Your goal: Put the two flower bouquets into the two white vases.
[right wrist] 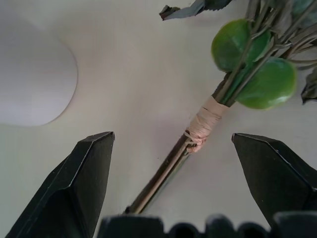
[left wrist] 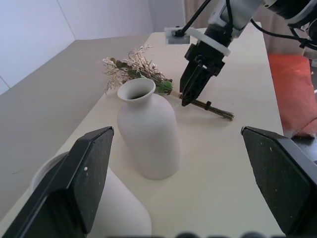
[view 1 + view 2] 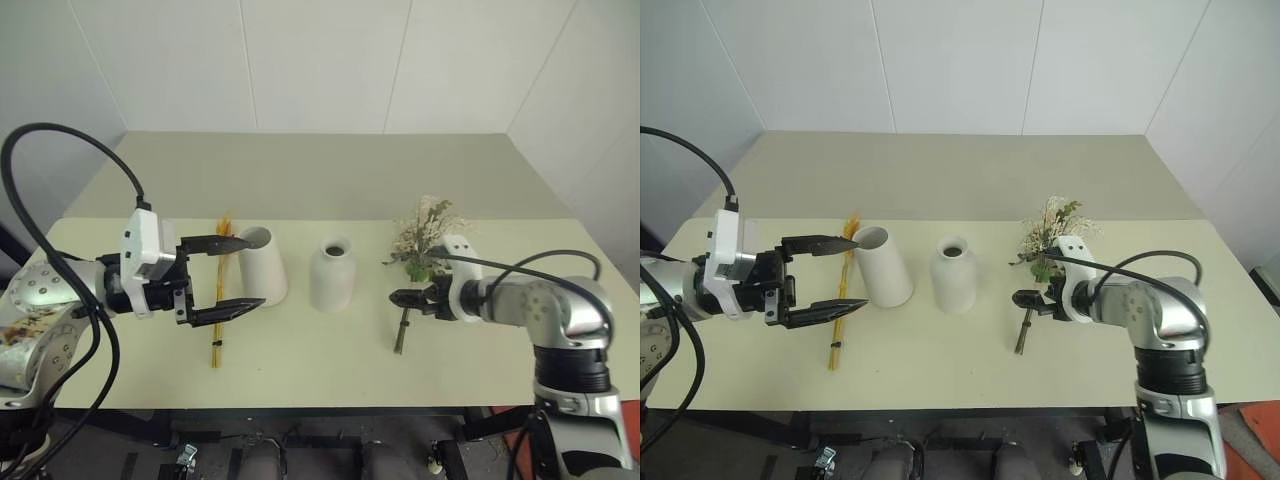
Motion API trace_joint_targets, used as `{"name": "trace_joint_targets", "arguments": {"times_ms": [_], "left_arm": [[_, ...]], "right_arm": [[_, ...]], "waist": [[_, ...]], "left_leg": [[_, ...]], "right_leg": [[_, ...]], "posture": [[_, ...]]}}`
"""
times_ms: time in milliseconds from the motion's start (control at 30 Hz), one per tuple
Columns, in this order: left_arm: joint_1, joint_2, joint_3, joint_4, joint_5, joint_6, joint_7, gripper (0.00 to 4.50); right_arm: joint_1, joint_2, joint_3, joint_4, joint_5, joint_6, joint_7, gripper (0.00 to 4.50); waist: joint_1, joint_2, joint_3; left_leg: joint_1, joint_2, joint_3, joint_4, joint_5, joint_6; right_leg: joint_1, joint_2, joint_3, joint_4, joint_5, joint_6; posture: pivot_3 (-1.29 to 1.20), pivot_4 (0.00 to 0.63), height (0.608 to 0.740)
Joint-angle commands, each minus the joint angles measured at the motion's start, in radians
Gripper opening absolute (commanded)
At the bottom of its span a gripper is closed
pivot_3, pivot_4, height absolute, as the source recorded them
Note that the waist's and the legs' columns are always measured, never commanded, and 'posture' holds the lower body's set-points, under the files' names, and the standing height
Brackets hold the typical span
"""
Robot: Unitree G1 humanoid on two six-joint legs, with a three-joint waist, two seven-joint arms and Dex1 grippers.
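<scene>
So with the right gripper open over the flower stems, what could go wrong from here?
1. The right gripper straddles the cream bouquet near its taped binding; closing off-centre could let the thin stems slip or roll away.
2. The bottle vase has a narrow neck, so the bushy bunch may snag on it or tip it.
3. The open left gripper hangs beside the cone vase, above the yellow stalks; a careless descent could knock that vase.

A bare test room or lab, set up for the robot; plain white panelled walls (image 3: 320,60) meet at the corners; a pale cream desk (image 3: 320,180) stands alone; black cables (image 3: 60,160) loop from the arms; nothing homely surrounds it.
</scene>
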Motion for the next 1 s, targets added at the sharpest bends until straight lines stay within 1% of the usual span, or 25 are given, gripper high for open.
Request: {"name": "trace_joint_targets", "arguments": {"times_ms": [33, 67, 133, 233, 367, 433, 500, 567, 633, 733, 833, 1000], "left_arm": [[-0.002, -0.002, 0.015, -0.012, -0.001, -0.016, 0.012, 4.5], [0.002, -0.002, 0.018, -0.015, -0.001, -0.015, 0.015, 4.5], [0.012, -0.001, 0.024, -0.023, -0.003, -0.013, 0.02, 4.5], [0.027, 0.002, 0.032, -0.035, -0.007, -0.011, 0.027, 4.5], [0.042, 0.006, 0.042, -0.046, -0.013, -0.008, 0.036, 4.5], [0.046, 0.006, 0.042, -0.049, -0.015, -0.008, 0.037, 4.5], [0.047, 0.006, 0.041, -0.049, -0.015, -0.008, 0.039, 4.5], [0.045, 0.005, 0.039, -0.048, -0.015, -0.007, 0.039, 4.5], [0.04, 0.005, 0.035, -0.045, -0.016, -0.005, 0.038, 4.5], [0.029, 0.006, 0.028, -0.035, -0.018, -0.003, 0.033, 4.5], [0.021, 0.008, 0.021, -0.026, -0.018, -0.001, 0.027, 4.5], [0.008, 0.008, 0.013, -0.012, -0.015, -0.002, 0.019, 4.5]], "right_arm": [[-0.048, 0.043, -0.026, 0.079, -0.073, -0.081, -0.076, 4.09], [-0.058, 0.056, -0.03, 0.09, -0.083, -0.094, -0.083, 3.89], [-0.075, 0.075, -0.037, 0.113, -0.099, -0.117, -0.093, 3.25], [-0.079, 0.092, -0.05, 0.119, -0.111, -0.146, -0.096, 2.13], [-0.081, 0.106, -0.092, 0.101, -0.096, -0.163, -0.088, 0.91], [-0.078, 0.108, -0.105, 0.074, -0.093, -0.205, -0.08, 0.3], [-0.079, 0.108, -0.114, 0.034, -0.096, -0.283, -0.071, 0.23], [-0.074, 0.1, -0.1, -0.018, -0.118, -0.412, -0.058, 0.23], [-0.112, 0.125, -0.158, -0.047, -0.07, -0.457, -0.053, 0.23], [-0.194, 0.147, -0.192, -0.09, -0.01, -0.502, -0.036, 0.23], [-0.3, 0.219, -0.214, -0.112, 0.052, -0.532, -0.063, 0.23], [-0.379, 0.322, -0.171, -0.127, 0.081, -0.589, -0.092, 0.23]], "waist": [[-0.001, 0.0, 0.0], [-0.001, 0.0, 0.0], [-0.001, 0.0, 0.0], [-0.002, 0.0, 0.0], [-0.003, 0.0, 0.0], [-0.003, 0.0, 0.0], [-0.003, 0.0, 0.0], [-0.003, 0.001, 0.0], [-0.004, 0.001, 0.0], [-0.007, 0.001, 0.001], [-0.02, 0.001, 0.001], [-0.026, 0.001, 0.0]], "left_leg": [[0.0, 0.0, 0.0, 0.0, 0.0, 0.0], [0.0, 0.0, 0.0, 0.0, 0.0, 0.0], [0.0, 0.0, 0.0, 0.0, 0.0, 0.0], [0.0, 0.0, 0.0, 0.0, 0.0, 0.0], [0.0, 0.0, 0.0, -0.001, 0.0, 0.0], [0.0, 0.0, 0.0, -0.001, 0.0, 0.0], [0.0, 0.0, 0.0, -0.001, 0.0, 0.0], [0.0, 0.0, 0.0, -0.001, 0.0, 0.0], [-0.001, 0.0, 0.001, -0.002, 0.0, 0.0], [-0.001, 0.0, 0.001, -0.003, 0.0, 0.0], [-0.003, 0.001, 0.003, -0.004, 0.0, 0.0], [-0.004, 0.009, 0.003, -0.005, 0.0, 0.0]], "right_leg": [[0.0, 0.0, 0.0, 0.0, 0.0, 0.0], [0.0, 0.0, 0.0, 0.0, 0.0, 0.0], [0.0, 0.0, 0.0, 0.0, 0.0, 0.0], [0.0, 0.0, 0.0, 0.0, 0.0, 0.0], [0.0, 0.0, 0.0, 0.0, 0.0, 0.0], [0.0, 0.0, 0.0, 0.0, 0.0, 0.0], [0.0, 0.0, 0.0, 0.0, 0.0, 0.0], [-0.001, 0.0, 0.0, 0.0, 0.0, 0.001], [-0.003, 0.0, 0.001, 0.0, 0.0, 0.001], [-0.005, 0.001, 0.002, 0.002, 0.0, 0.0], [-0.01, 0.002, 0.004, 0.004, 0.003, -0.004], [-0.012, 0.01, 0.004, 0.004, 0.005, -0.008]], "posture": [[0.0, 0.15, 0.74], [0.0, 0.15, 0.74], [0.0, 0.15, 0.74], [0.0, 0.15, 0.74], [0.0, 0.15, 0.74], [0.0, 0.15, 0.74], [0.0, 0.15, 0.74], [0.0, 0.15, 0.74], [0.0, 0.15, 0.74], [0.0, 0.15, 0.74], [0.0, 0.15, 0.74], [0.0, 0.15, 0.74]]}}
